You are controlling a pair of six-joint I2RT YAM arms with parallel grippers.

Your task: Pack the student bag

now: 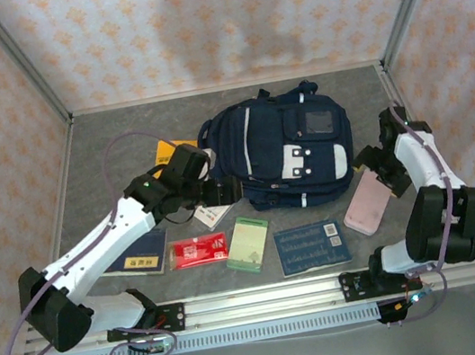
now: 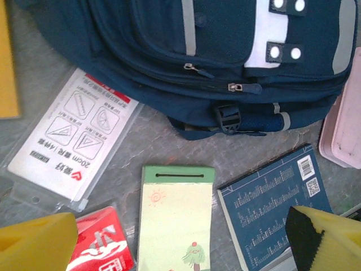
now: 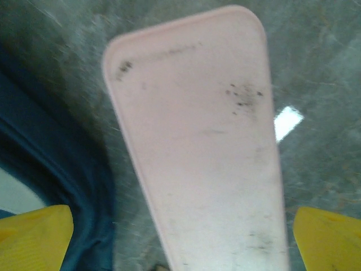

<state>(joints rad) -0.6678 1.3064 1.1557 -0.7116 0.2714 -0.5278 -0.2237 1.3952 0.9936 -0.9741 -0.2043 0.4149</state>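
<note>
Packet (image 2: 73, 135) reads "20cm", perhaps rulers; left gripper (image 2: 180, 243), right gripper (image 3: 180, 237) both released.

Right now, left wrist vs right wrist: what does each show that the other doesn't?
Left wrist: ruler-set packet, green notepad, blue booklet, red card, the student bag's buckle. Right wrist: the pink case's smudged face, centred under the open right gripper. Both: student bag, pink case, grey table.
</note>
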